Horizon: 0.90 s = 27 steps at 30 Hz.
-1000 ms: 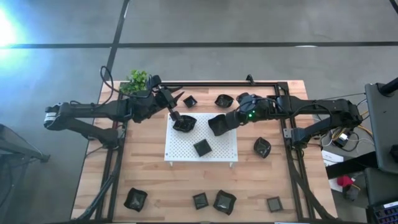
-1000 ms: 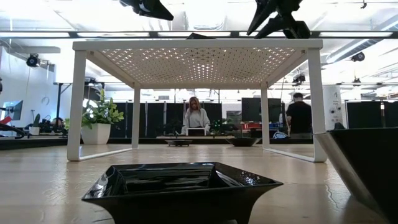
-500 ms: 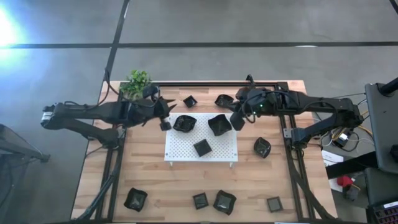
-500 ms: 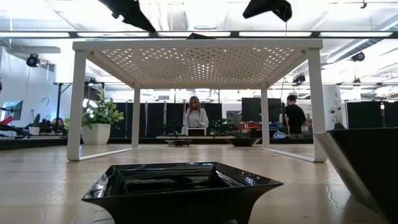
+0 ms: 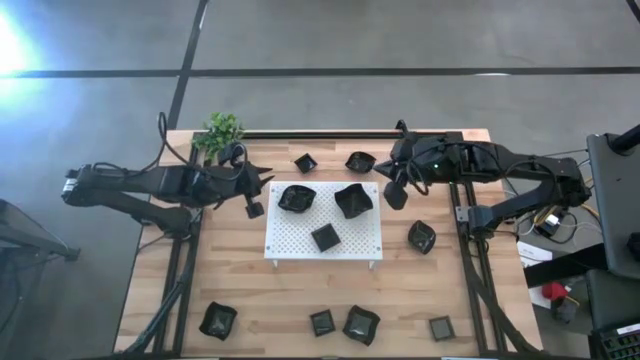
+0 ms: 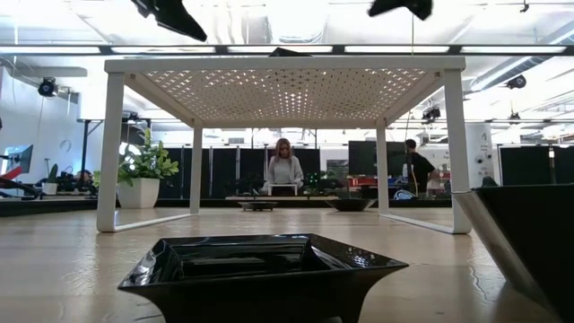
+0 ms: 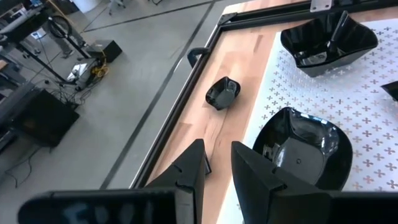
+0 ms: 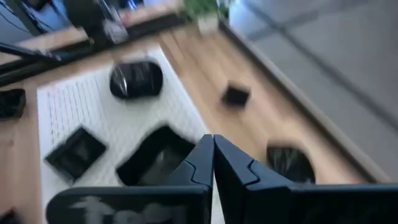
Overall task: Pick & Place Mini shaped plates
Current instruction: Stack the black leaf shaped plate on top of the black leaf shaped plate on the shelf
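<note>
Front edge of the table (image 5: 300, 300): four small black plates lie in a loose row well in front of the white board (image 5: 300, 235) — a wavy one (image 5: 218, 319) toward the left corner, a small square one (image 5: 322, 322) and a larger wavy one (image 5: 361, 324) near the middle, a square one (image 5: 441, 327) toward the right.
Right of the board: one rounded plate (image 5: 421, 237) lies on the wood, just off the board's right edge.
On the board: three plates sit on it — a square one (image 5: 324, 237) at the front middle, a rounded one (image 5: 296, 198) at the back left, a wavy one (image 5: 353, 200) at the back right.
Behind the board: two small plates (image 5: 305, 162) and (image 5: 359, 161) lie on the wood near the far rail; a green plant (image 5: 222, 130) stands at the far left corner.
Left fingers (image 5: 254, 209): just off the board's left edge, beside the rounded plate; a narrow gap shows between them in the left wrist view and they hold nothing.
Right fingers (image 5: 395, 196): just off the board's right edge, beside the wavy plate; pressed together in the right wrist view, holding nothing.
Key relation: the plate right of the board lies in front of the right fingers, and that arm is clearly the nearer one. Its long axis is hard to judge. The front row is far from both arms.
Likely step: both arms seem clear of the board, so another plate would be fetched next.
</note>
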Each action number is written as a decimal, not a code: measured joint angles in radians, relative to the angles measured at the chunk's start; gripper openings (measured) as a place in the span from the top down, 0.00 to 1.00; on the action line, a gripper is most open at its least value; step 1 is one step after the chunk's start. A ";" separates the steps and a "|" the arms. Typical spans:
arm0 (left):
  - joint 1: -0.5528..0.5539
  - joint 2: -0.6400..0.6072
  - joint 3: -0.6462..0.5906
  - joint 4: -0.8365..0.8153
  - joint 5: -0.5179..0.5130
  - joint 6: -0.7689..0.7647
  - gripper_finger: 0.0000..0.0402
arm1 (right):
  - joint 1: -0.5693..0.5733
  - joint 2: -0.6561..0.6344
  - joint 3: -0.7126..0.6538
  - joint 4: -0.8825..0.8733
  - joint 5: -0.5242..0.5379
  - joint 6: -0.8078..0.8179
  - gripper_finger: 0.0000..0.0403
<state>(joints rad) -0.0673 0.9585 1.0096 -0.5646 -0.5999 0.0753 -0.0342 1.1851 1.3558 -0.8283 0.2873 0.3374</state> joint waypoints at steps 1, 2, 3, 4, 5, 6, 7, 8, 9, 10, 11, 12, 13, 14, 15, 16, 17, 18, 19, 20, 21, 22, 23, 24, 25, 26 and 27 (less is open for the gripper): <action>0.000 0.000 0.000 0.001 0.000 0.000 0.81 | 0.006 -0.007 0.000 -0.049 -0.001 0.049 0.98; 0.000 -0.001 0.000 0.001 0.000 0.000 0.81 | 0.012 -0.014 0.000 -0.100 -0.001 0.095 0.98; 0.000 -0.001 0.000 0.001 0.000 0.000 0.81 | 0.019 -0.019 0.000 -0.158 -0.003 0.136 0.98; 0.000 -0.001 0.000 0.001 0.000 0.000 0.81 | 0.026 -0.022 0.000 -0.218 -0.003 0.179 0.98; 0.000 -0.001 0.000 0.001 0.000 0.000 0.81 | 0.034 -0.023 -0.001 -0.278 -0.003 0.227 0.98; 0.000 -0.001 0.000 0.001 0.000 0.000 0.81 | 0.042 -0.022 -0.001 -0.338 -0.003 0.281 0.98; 0.000 -0.001 0.000 0.002 0.000 0.001 0.81 | 0.052 -0.020 -0.002 -0.402 -0.004 0.341 0.98; 0.000 -0.001 0.000 0.004 0.000 0.001 0.81 | 0.062 -0.016 -0.004 -0.466 -0.004 0.399 0.98; 0.000 -0.001 0.000 0.004 0.000 0.002 0.81 | 0.073 -0.013 -0.008 -0.518 -0.004 0.453 0.98; 0.000 -0.001 0.000 0.004 0.000 0.003 0.81 | 0.084 -0.010 -0.016 -0.562 -0.004 0.502 0.98; 0.000 0.000 0.000 0.004 0.000 0.003 0.81 | 0.094 -0.007 -0.029 -0.603 -0.005 0.547 0.98; 0.000 0.000 0.000 0.004 0.000 0.004 0.81 | 0.103 -0.006 -0.043 -0.633 -0.007 0.591 0.98; 0.000 0.000 0.000 0.004 0.000 0.004 0.81 | 0.113 -0.005 -0.059 -0.651 -0.010 0.634 0.98; 0.000 0.000 0.000 0.004 0.000 0.004 0.81 | 0.121 -0.005 -0.077 -0.662 -0.016 0.671 0.98; 0.000 0.000 0.000 0.004 0.000 0.005 0.81 | 0.125 -0.006 -0.096 -0.665 -0.029 0.699 0.98; 0.000 0.000 0.000 0.004 0.000 0.005 0.81 | 0.129 -0.008 -0.114 -0.664 -0.046 0.717 0.98; 0.000 0.000 0.000 0.004 0.000 0.005 0.81 | 0.131 -0.008 -0.132 -0.661 -0.057 0.729 0.98; 0.000 0.000 0.000 0.004 0.000 0.005 0.81 | 0.135 -0.008 -0.150 -0.659 -0.060 0.737 0.98; 0.000 0.000 0.000 0.004 0.000 0.005 0.81 | 0.138 -0.007 -0.167 -0.658 -0.060 0.744 0.98; 0.000 0.000 0.000 0.004 0.000 0.005 0.81 | 0.140 -0.007 -0.184 -0.656 -0.060 0.757 0.98; 0.000 0.000 0.000 0.004 0.000 0.006 0.81 | 0.140 -0.007 -0.202 -0.654 -0.061 0.770 0.98; 0.000 0.000 0.000 0.004 0.000 0.006 0.81 | 0.139 -0.006 -0.219 -0.653 -0.063 0.789 0.98; 0.000 0.000 0.000 0.004 0.000 0.006 0.81 | 0.139 -0.006 -0.237 -0.652 -0.071 0.812 0.98; 0.000 0.000 0.000 0.004 0.000 0.006 0.81 | 0.139 -0.007 -0.254 -0.649 -0.087 0.835 0.98; 0.000 0.000 0.000 0.004 0.000 0.007 0.81 | 0.139 -0.009 -0.271 -0.647 -0.104 0.853 0.98; 0.000 0.000 0.000 0.004 0.000 0.010 0.81 | 0.139 -0.012 -0.288 -0.646 -0.114 0.864 0.98; 0.000 0.000 0.000 0.004 0.000 0.018 0.81 | 0.139 -0.013 -0.304 -0.646 -0.121 0.878 0.98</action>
<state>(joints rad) -0.0673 0.9585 1.0095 -0.5602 -0.5999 0.0931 0.1051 1.1720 1.0513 -1.4748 0.1660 1.2149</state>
